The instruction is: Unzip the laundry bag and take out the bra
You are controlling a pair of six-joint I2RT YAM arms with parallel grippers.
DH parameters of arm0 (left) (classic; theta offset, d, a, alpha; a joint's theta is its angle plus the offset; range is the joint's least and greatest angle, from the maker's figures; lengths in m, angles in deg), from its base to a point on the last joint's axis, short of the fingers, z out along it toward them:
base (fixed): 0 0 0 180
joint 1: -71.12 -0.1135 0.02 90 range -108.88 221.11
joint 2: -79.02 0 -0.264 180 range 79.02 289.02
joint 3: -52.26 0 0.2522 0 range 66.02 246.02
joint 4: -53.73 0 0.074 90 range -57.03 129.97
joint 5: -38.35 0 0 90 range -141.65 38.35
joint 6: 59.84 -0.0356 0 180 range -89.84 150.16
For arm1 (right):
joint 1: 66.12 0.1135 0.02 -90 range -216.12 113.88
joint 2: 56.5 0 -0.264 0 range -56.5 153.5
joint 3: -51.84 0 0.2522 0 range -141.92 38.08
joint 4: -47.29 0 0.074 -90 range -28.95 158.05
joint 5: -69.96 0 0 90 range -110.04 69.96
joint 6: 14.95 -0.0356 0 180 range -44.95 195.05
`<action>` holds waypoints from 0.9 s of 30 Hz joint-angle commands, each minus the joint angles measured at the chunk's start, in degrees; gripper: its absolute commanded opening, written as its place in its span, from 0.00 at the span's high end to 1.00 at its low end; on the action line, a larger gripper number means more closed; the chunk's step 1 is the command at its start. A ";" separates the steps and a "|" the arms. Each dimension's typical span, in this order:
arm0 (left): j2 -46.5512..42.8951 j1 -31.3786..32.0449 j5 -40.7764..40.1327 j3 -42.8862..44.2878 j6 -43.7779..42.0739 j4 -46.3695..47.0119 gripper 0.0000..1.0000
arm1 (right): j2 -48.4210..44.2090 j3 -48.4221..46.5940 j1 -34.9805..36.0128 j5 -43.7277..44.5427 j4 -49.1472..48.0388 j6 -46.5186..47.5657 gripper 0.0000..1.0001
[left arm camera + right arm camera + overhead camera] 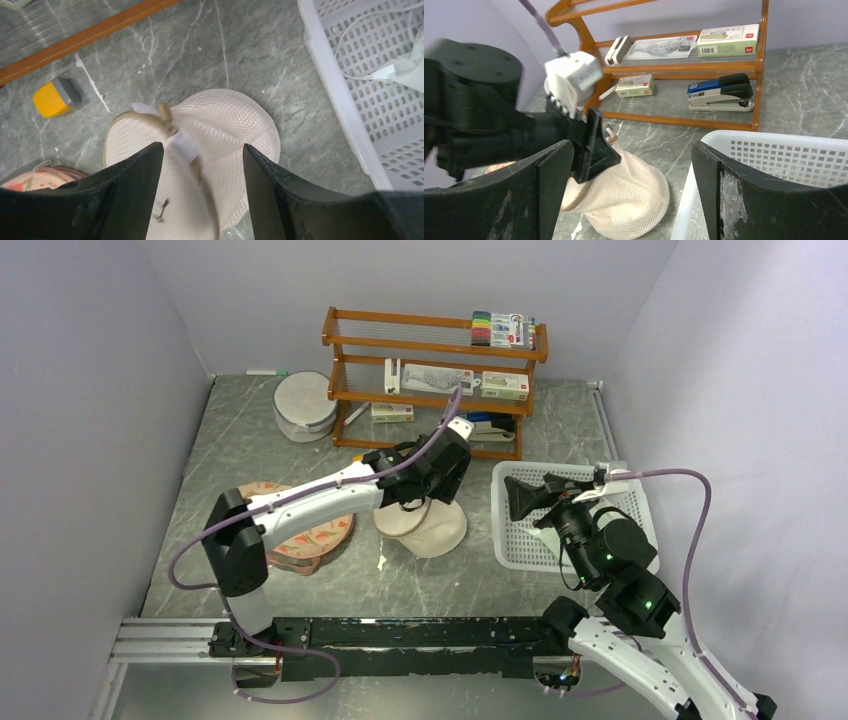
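The laundry bag is a cream-white mesh pouch lying on the grey table at centre. In the left wrist view it shows its tan zip rim and a white tab. In the right wrist view its mesh rises in a cone toward the left gripper. My left gripper hangs right over the bag's rim, jaws partly open; it also shows in the top view. My right gripper is open and empty above the basket's left edge. The bra is hidden.
A white perforated basket stands right of the bag. A wooden shelf with boxes and a stapler is behind. A peach carrot-print case lies on the left. A round white container sits at the back left.
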 commanded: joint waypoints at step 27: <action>-5.78 0.15 -8.04 -4.72 -20.99 8.44 0.93 | 2.05 1.06 0.12 -1.34 -0.70 0.59 0.11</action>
